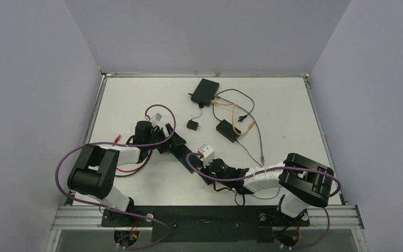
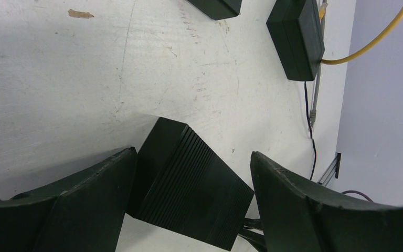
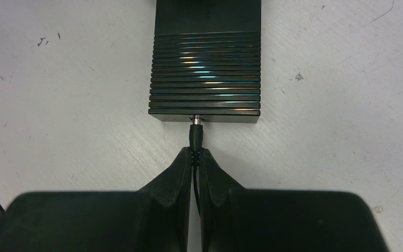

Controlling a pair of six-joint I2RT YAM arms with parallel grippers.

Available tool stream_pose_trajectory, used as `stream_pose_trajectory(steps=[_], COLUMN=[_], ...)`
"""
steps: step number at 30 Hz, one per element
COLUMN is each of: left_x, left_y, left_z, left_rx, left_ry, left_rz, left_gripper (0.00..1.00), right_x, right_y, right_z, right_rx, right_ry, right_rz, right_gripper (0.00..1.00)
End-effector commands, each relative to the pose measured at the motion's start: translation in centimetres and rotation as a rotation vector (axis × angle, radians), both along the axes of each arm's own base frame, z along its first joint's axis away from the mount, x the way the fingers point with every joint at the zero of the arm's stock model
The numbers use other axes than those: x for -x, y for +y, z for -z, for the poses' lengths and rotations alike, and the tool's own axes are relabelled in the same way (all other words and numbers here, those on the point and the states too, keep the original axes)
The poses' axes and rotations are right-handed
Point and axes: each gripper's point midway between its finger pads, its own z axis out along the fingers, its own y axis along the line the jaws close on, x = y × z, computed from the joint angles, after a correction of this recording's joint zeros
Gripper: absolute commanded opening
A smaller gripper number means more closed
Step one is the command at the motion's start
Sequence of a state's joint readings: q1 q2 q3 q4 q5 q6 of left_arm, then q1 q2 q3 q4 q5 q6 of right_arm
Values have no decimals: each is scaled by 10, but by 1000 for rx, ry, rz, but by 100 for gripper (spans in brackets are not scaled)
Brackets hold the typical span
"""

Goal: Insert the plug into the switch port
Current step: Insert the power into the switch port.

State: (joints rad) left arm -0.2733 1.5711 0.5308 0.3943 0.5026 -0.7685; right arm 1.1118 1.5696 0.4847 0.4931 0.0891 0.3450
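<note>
The switch (image 3: 204, 79) is a black ribbed box lying flat on the white table, between the two arms in the top view (image 1: 184, 153). My right gripper (image 3: 194, 152) is shut on the plug (image 3: 196, 137), a small black barrel plug with its cable running back between the fingers. The plug's metal tip touches the middle of the switch's near face; how deep it sits is hidden. My left gripper (image 2: 192, 152) is open and straddles the switch (image 2: 189, 189). One finger lies against the switch's side, the other stands apart from it.
A second black box (image 1: 204, 90), a black power brick (image 1: 226, 129) and a small black adapter (image 1: 192, 125) lie farther back. Yellow (image 1: 236, 113) and grey (image 1: 260, 139) cables run among them. A red cable (image 1: 118, 139) lies by the left arm. Walls enclose the table.
</note>
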Motion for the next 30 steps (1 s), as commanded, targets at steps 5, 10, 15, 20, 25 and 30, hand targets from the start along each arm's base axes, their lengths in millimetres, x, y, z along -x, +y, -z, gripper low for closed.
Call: stream_pose_trajectory(steps=[5,10,15,20,25,30], left_x=[39,58,74,83,93,107], left_y=[-21,-24,-26,-25,-24,-27], left_z=[1,10,12,7,6,4], left_rx=[27,9,6,1,-4,7], left_ry=[24,42,53,41,33,29], left_rz=[153,187,209,220,239,271], left_gripper=[77,77,77,77,77,76], right_x=[-22,-24,-28,-32,-33,-30], right_y=[25,25,26,26,26,31], right_z=[-34,-36,-42,-47,-51,-58], right_rx=[-111,-112,-120,-124,-123,-150], right_ry=[-80,-94,-118,-145,-163,-176], right_rz=[-5,-8,-2,-5,-26,-95], right_gripper=[0,0,0,0,0,0])
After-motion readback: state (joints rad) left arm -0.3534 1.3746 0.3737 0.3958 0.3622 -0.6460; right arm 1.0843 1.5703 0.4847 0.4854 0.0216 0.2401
